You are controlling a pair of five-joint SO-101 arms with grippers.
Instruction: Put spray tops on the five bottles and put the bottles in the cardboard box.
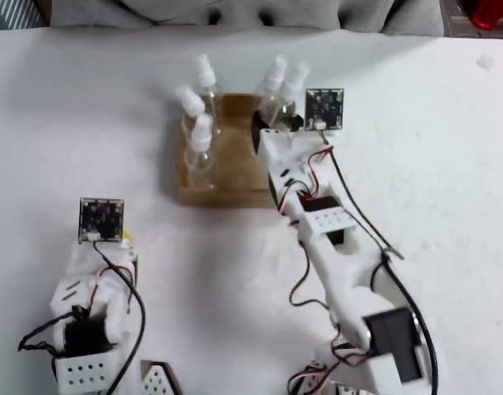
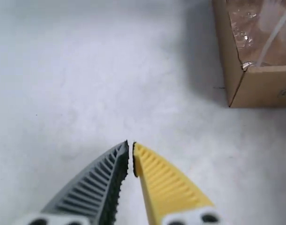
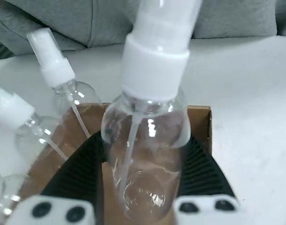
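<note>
The cardboard box (image 1: 226, 177) stands mid-table with several clear bottles in it, each with a white spray top, such as one at the back (image 1: 206, 78) and one in front (image 1: 201, 140). My right gripper (image 3: 143, 157) is at the box's right side, shut on a clear spray-topped bottle (image 3: 145, 126) that stands upright over the box's inside. In the high view this bottle (image 1: 276, 86) rises by the right arm (image 1: 288, 164). My left gripper (image 2: 131, 149) is shut and empty, low over bare table, to the front left of the box (image 2: 260, 86).
The table is white, with open room left and right of the box. The left arm (image 1: 95, 296) sits at the front left corner. Grey cushions line the table's far edge (image 1: 235, 15). Wires hang along the right arm.
</note>
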